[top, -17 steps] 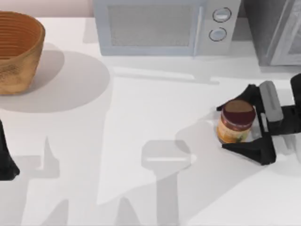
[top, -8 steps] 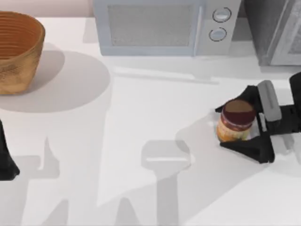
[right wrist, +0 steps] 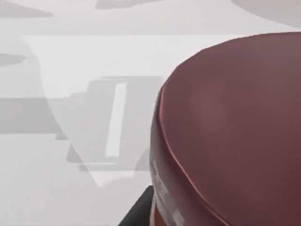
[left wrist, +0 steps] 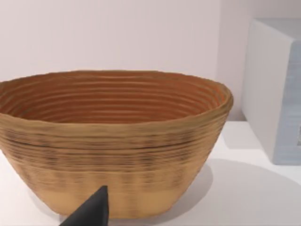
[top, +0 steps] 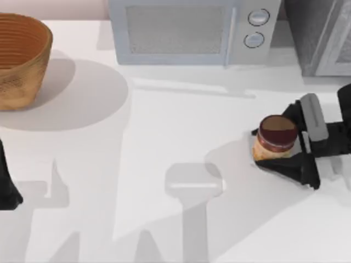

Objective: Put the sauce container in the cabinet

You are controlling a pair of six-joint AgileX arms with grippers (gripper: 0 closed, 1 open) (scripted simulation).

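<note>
**Right jaws closed around the sauce jar near the tabletop's right edge**

My right gripper [top: 278, 144] sits by the right edge of the white tabletop [top: 164, 137], about midway between its back and front edges. Its 2 black fingers [top: 290, 170] flank the small round sauce container [top: 274, 138], a jar with a dark maroon-brown lid, an orange-yellow label and a reddish band, and the jaws are drawn narrow against its sides. From my right wrist the maroon lid [right wrist: 235, 122] looms close.

The grey speckled cabinet [top: 321, 35] with its lighter framed door stands at the back right corner, well apart from the jar. Beside it along the back edge is a white microwave [top: 192, 30] with 2 round knobs. A woven tan basket [top: 19, 60] sits at the back left corner.

My left gripper [top: 6, 183] is parked at the left edge; I cannot tell how its jaws stand.
</note>
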